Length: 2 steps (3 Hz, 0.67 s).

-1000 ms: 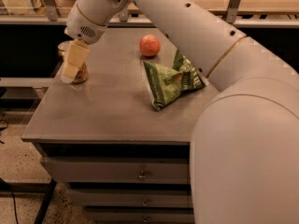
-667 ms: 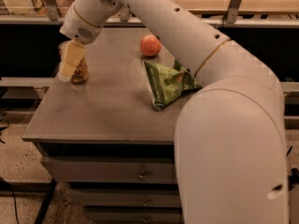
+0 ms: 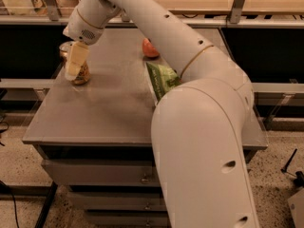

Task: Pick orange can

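The orange can [image 3: 84, 75] stands upright on the grey table [image 3: 104, 113] near its back left corner. Only its lower right side and part of its silver rim show. My gripper [image 3: 76, 69] hangs down from the white wrist [image 3: 85, 25] right at the can, with its pale front part covering the can's left side. The can rests on the table top.
A round orange-red fruit [image 3: 150, 49] lies at the back middle of the table. A green snack bag [image 3: 162, 79] lies to the right, partly behind my arm. Drawers [image 3: 95, 172] sit under the table top. My big white arm fills the right foreground.
My arm's elbow and lower links have swung left and slightly farther from the camera, now covering more of the green bag. The gripper stays at the can, which has not moved.
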Each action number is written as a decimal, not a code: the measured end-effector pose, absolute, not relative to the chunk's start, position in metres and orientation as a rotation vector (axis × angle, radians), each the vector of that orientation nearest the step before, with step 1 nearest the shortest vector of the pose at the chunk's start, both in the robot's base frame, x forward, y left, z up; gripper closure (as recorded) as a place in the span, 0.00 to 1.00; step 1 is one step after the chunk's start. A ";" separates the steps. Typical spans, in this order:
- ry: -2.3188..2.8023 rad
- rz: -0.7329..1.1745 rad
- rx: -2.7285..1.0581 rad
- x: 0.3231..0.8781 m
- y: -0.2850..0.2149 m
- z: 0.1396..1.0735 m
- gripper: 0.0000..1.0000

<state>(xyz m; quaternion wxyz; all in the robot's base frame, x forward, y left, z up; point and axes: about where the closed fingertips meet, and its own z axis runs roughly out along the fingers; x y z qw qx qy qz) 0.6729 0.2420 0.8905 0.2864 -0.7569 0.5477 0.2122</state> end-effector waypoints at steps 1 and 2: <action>1.468 0.575 -2.023 0.685 0.237 0.888 0.17; 1.464 0.630 -2.015 0.688 0.232 0.888 0.40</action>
